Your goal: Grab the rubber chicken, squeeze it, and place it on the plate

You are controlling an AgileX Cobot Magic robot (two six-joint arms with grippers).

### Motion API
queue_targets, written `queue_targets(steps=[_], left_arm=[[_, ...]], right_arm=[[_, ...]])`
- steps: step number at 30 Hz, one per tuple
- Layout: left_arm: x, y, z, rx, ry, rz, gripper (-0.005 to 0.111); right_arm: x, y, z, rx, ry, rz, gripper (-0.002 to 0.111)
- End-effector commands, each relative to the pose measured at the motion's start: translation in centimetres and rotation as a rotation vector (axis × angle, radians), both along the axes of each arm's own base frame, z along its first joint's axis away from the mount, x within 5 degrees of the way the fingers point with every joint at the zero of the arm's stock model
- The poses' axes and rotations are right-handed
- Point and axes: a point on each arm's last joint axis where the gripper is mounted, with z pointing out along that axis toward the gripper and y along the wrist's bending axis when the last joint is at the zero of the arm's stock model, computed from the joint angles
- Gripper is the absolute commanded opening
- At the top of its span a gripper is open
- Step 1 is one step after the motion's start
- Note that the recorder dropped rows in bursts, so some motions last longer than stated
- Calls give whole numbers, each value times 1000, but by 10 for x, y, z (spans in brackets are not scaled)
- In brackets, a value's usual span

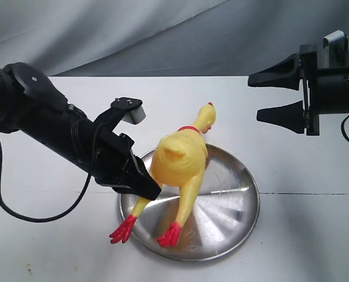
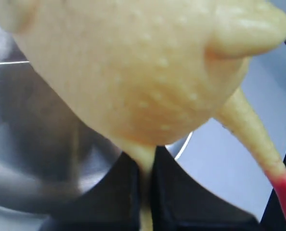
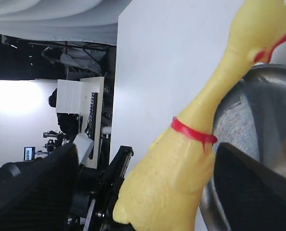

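Yellow rubber chicken [image 1: 178, 158], head toward the far side

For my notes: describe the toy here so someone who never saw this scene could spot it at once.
On the white table sits a round steel plate. Over it, pinched by one leg in the left gripper, is the rubber chicken. It is long and yellow with red feet and a red neck band, while everything around it is white, black or steel.

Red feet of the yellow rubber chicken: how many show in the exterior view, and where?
2. One foot overhangs the shiny round steel plate's rim; the other is over the plate, near its front edge.
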Motion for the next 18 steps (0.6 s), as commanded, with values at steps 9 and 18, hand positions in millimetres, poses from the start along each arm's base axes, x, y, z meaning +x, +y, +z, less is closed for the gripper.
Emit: queue_targets(steps=[9, 18], left_arm=[[-4, -10, 2, -1, -8, 5, 0], [2, -10, -23, 41, 62, 56, 0]], right_arm=[[1, -2, 3, 8, -26, 0, 18], [-12, 0, 39, -82, -303, 69, 0]])
